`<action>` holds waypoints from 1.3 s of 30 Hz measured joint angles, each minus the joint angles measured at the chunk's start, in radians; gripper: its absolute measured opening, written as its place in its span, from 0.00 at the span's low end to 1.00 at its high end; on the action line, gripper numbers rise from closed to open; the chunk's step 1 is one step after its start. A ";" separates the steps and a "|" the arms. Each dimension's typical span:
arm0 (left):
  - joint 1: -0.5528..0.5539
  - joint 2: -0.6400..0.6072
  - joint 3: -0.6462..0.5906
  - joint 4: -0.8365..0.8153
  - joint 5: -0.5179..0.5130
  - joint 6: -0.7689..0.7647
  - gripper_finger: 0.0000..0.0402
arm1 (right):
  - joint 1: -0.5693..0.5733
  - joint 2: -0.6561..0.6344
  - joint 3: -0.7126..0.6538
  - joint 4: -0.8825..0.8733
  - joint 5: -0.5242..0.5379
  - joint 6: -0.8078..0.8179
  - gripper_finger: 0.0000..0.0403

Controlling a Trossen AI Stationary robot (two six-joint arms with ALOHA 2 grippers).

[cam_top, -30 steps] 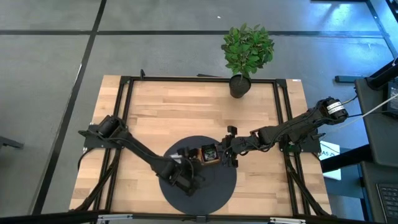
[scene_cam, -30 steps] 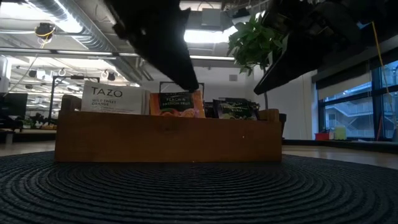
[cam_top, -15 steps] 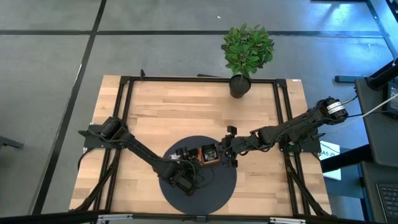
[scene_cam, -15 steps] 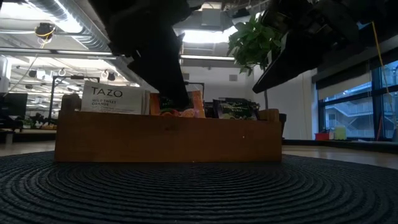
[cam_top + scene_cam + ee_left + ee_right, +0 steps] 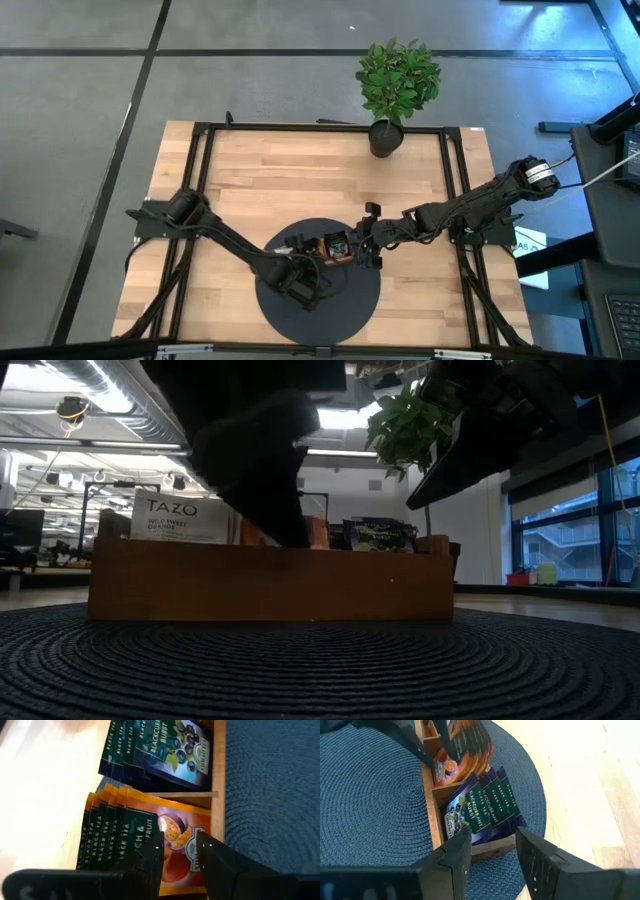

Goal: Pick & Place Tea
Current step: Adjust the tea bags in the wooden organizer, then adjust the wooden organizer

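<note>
A brown wooden tray [image 5: 336, 247] sits on a round dark mat [image 5: 345, 300] and holds tea sachets standing on edge. They are white TAZO ones [image 5: 180, 518], a row of orange ones [image 5: 125, 835] and dark blackcurrant ones [image 5: 480, 805]. My left gripper [image 5: 177, 852] is open and low over the orange row. Its fingers stand at either side of the front orange sachet's face [image 5: 180, 837]. My right gripper [image 5: 492, 850] hangs open above the tray's end with the dark sachets, and touches nothing. My left gripper comes slanting down from the tray's near side onto the front orange sachet [image 5: 172, 870]. One finger [image 5: 150, 857] shows before its one side, the other [image 5: 215, 857] before its other side. Whether they touch it I cannot tell. The sachet stands in its compartment.
A potted plant [image 5: 397, 85] stands at the table's far edge. Bare wooden tabletop [image 5: 260, 185] lies beyond the mat on the left and far sides. The tray's wooden wall [image 5: 270, 580] fronts the low view.
My left gripper has gone down toward the tray's middle compartment. In the low view it now covers most of the orange sachet that showed beside it a second ago. The gap between its fingers has not changed.
</note>
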State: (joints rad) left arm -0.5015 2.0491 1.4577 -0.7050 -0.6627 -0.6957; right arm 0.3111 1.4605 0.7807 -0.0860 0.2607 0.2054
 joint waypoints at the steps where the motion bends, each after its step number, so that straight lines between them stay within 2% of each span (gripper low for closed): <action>1: 0.001 0.005 0.000 0.000 -0.002 0.002 0.28 | 0.000 0.000 0.000 0.000 0.000 0.000 0.39; 7: -0.001 0.010 0.002 -0.001 -0.007 0.027 0.28 | 0.000 0.000 0.000 -0.001 0.000 -0.001 0.39; 19: -0.035 -0.101 0.000 -0.002 -0.018 0.039 0.28 | 0.000 0.000 0.000 -0.002 0.000 0.002 0.39; 21: -0.051 -0.106 0.000 -0.002 0.040 0.009 0.28 | 0.002 0.000 0.000 -0.013 -0.002 0.029 0.39; 24: -0.088 -0.105 -0.001 -0.003 0.203 -0.066 0.28 | 0.009 0.000 0.000 -0.078 -0.026 0.069 0.39; 26: -0.114 -0.097 0.000 -0.001 0.263 -0.123 0.28 | 0.016 0.000 0.000 -0.128 -0.026 0.078 0.39; 29: -0.147 -0.085 -0.001 -0.037 0.273 -0.226 0.27 | 0.022 0.000 0.000 -0.171 -0.026 0.080 0.39; 33: -0.163 -0.048 -0.002 -0.147 0.252 -0.341 0.27 | 0.022 0.018 0.000 -0.131 -0.026 0.107 0.39; 39: -0.150 -0.009 -0.002 -0.240 0.202 -0.392 0.28 | 0.022 0.074 0.000 -0.112 -0.027 0.110 0.39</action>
State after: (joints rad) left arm -0.6510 2.0398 1.4559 -0.9445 -0.4611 -1.0872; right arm 0.3328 1.5343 0.7803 -0.1980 0.2340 0.3150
